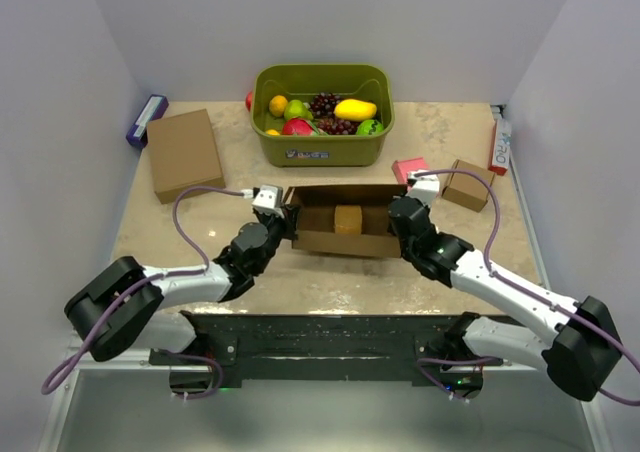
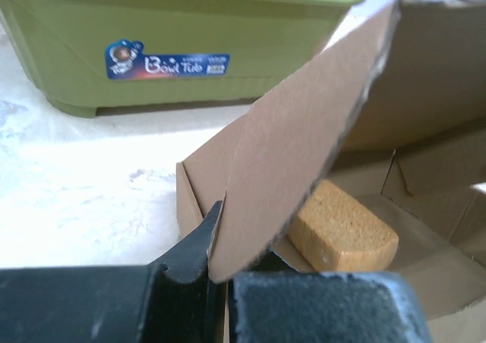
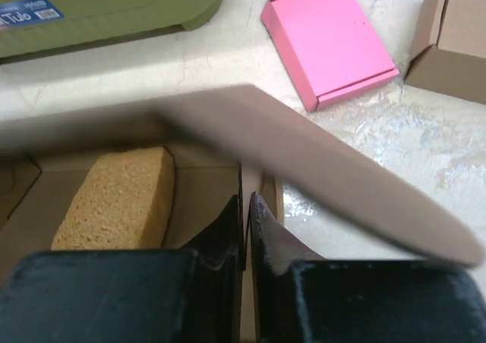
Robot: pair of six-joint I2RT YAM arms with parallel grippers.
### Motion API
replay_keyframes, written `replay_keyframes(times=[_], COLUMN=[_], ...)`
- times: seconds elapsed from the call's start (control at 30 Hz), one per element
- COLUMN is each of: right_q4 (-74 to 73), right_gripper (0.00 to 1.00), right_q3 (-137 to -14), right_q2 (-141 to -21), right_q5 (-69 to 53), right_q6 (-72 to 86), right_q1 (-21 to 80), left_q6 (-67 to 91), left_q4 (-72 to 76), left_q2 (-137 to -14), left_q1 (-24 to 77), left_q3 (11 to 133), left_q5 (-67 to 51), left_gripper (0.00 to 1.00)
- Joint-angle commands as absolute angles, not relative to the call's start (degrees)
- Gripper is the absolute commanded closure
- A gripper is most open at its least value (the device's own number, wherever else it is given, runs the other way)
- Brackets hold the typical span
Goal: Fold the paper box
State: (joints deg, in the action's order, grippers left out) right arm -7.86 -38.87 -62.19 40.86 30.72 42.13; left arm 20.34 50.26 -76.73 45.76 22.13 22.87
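Paper box (image 1: 335, 242) lies open at the centre of the table (image 1: 200, 242), with a tan sponge (image 1: 348, 219) inside. The green tub (image 1: 322, 152) behind it holds fruit (image 1: 355, 109). Tabletop beige, walls white. Left gripper (image 2: 226, 244) is clamped on the box's raised left flap. Right gripper (image 3: 246, 205) is pinched on its right wall. A pink box (image 3: 330, 36) and a small cardboard box (image 1: 467, 184) sit to the right, and a flat cardboard rectangle (image 1: 184, 154) far left.

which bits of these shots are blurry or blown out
Left wrist view: the tabletop beside the paper box is washed out almost white, and the left fingers are soft, too near the lens. Right wrist view: the box's flap crossing the frame is smeared out of focus, while the pink box is crisp. Top view: even light, soft shadows.
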Motion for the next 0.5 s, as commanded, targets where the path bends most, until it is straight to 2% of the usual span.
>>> replay_keyframes(times=[0.0,0.07,0.1,0.17,0.2,0.23,0.3,0.4,0.47], right_q4=[-9.9,-12.2,-12.9,-15.0,-15.6,-16.3,-17.4,-18.8,-19.7], right_gripper=[0.84,0.74,0.71,0.62,0.53,0.49,0.40,0.33,0.29], right_q3=[-39.7,-39.9,-40.0,-40.1,-40.0,-39.8,-39.6,-38.6,-38.1], right_q2=[-58.6,-56.6,-56.0,-54.2,-53.6,-53.2,-52.2,-51.5,-51.2], right_q5=[36.7,36.3,36.1,35.5,35.4,35.1,34.5,32.6,31.4], right_q6=[35.2,35.2,35.2,35.2,35.2,35.3,35.5,35.8,36.0], right_q1=[43.5,43.5,43.5,43.5,43.5,43.6,43.6,43.6,43.5], left_q6=[22.9,22.8,22.7,21.5,21.4,21.2,20.8,20.9,21.1], left_q4=[41.1,38.9,38.5,38.2,38.4,38.8,39.5,38.9,37.4], left_q2=[-75.8,-73.1,-72.1,-68.7,-67.6,-65.4,-63.2,-58.6,-54.8], left_q1=[48.4,48.5,48.5,48.5,48.6,48.6,48.6,48.6,48.6], left_q3=[20.0,19.8,19.3,18.2,16.7,15.8,13.3,11.1,10.2], left_q5=[17.7,17.6,17.3,15.7,15.3,15.2,13.2,10.8,9.9], left_gripper=[1.00,0.95,0.86,0.78,0.74,0.68,0.61,0.46,0.42])
